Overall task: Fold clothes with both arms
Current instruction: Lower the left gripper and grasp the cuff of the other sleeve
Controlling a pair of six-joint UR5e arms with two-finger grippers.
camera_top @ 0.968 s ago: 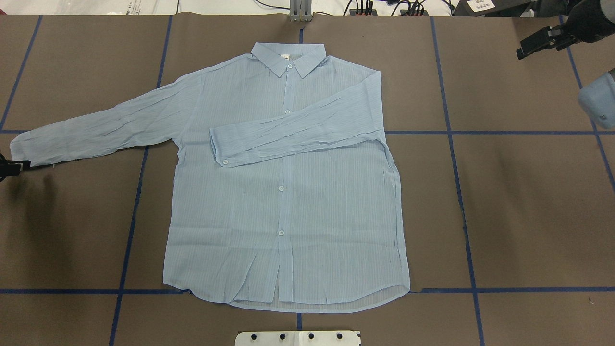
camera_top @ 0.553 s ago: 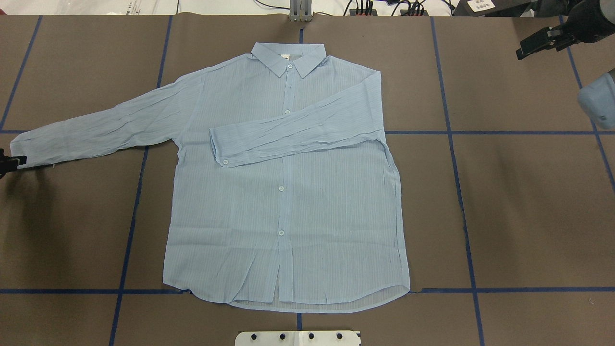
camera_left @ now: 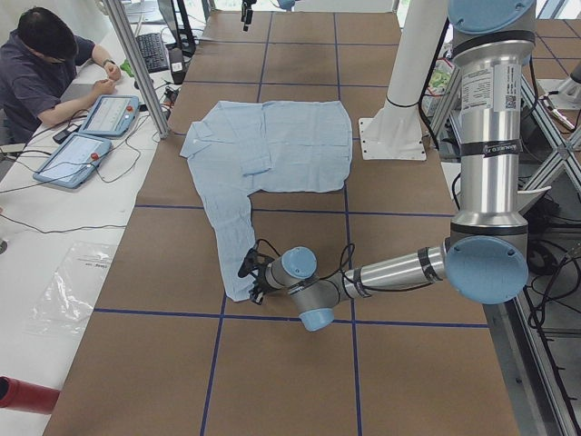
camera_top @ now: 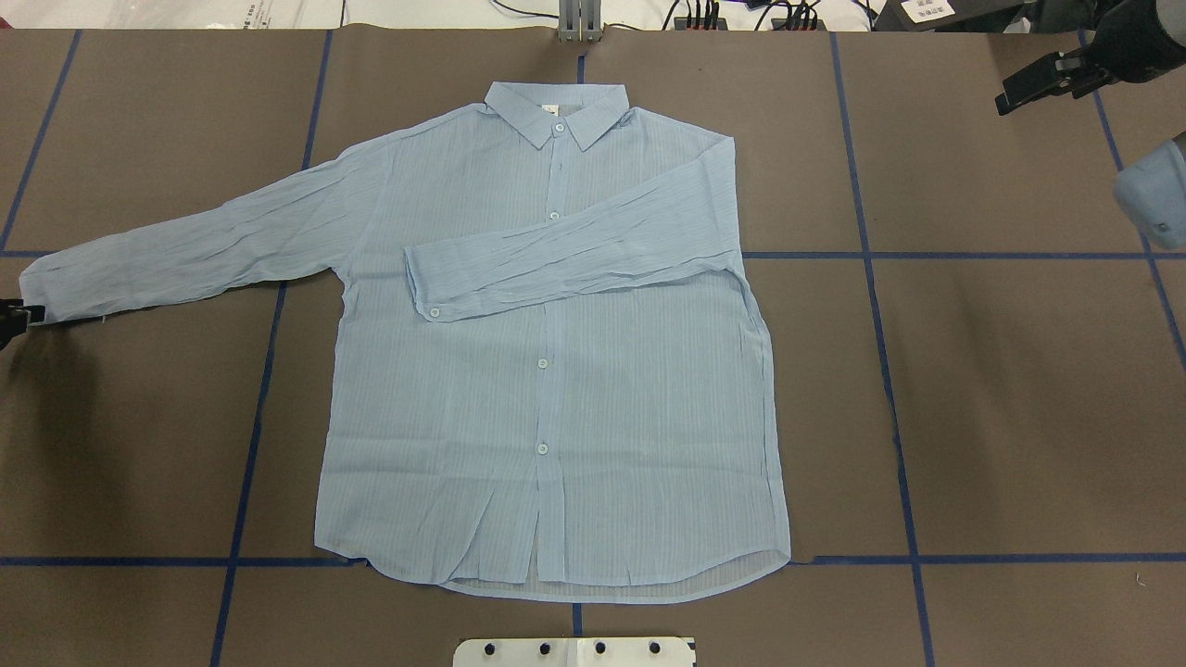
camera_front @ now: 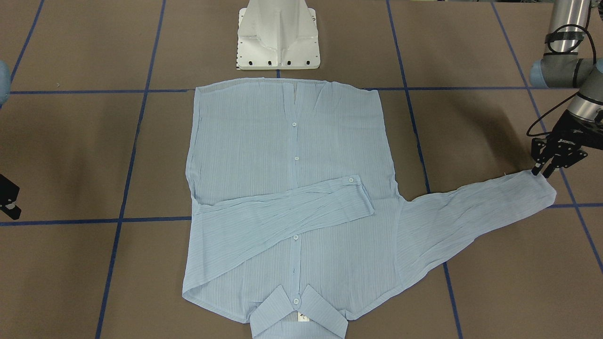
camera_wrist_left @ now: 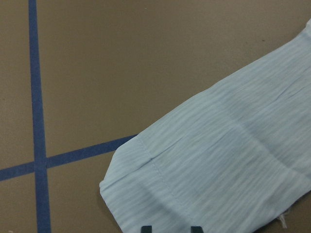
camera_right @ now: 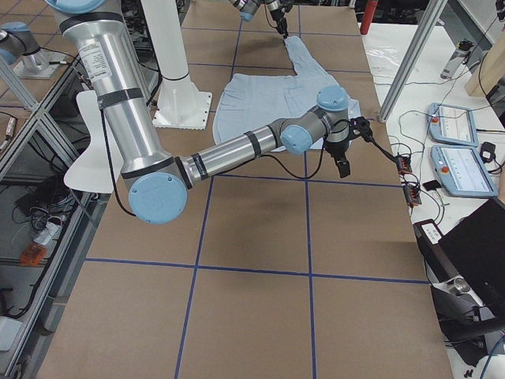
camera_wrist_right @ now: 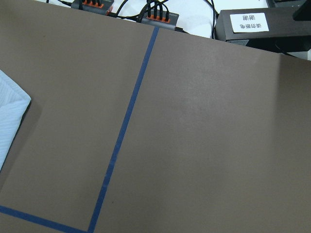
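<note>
The light-blue shirt (camera_top: 556, 371) lies flat and buttoned, collar at the far side. One sleeve (camera_top: 565, 259) is folded across the chest. The other sleeve (camera_top: 185, 245) stretches out flat to the left. My left gripper (camera_top: 11, 320) is low at that sleeve's cuff (camera_front: 537, 188). In the front view the left gripper (camera_front: 541, 172) points down at the cuff's corner. In the left wrist view its fingertips (camera_wrist_left: 146, 228) stand a little apart at the cuff's hem (camera_wrist_left: 160, 184), holding nothing. My right gripper (camera_top: 1033, 88) hovers open and empty far right, away from the shirt.
The brown table cover (camera_top: 1019, 389) has blue tape grid lines. The white pedestal base (camera_front: 278, 37) stands just behind the shirt's hem. Power strips (camera_wrist_right: 158, 17) and a black box lie at the far edge. An operator (camera_left: 45, 73) sits at a side table with tablets.
My left gripper has shifted slightly outward along the cuff's end. The shirt and the right arm have not moved.
</note>
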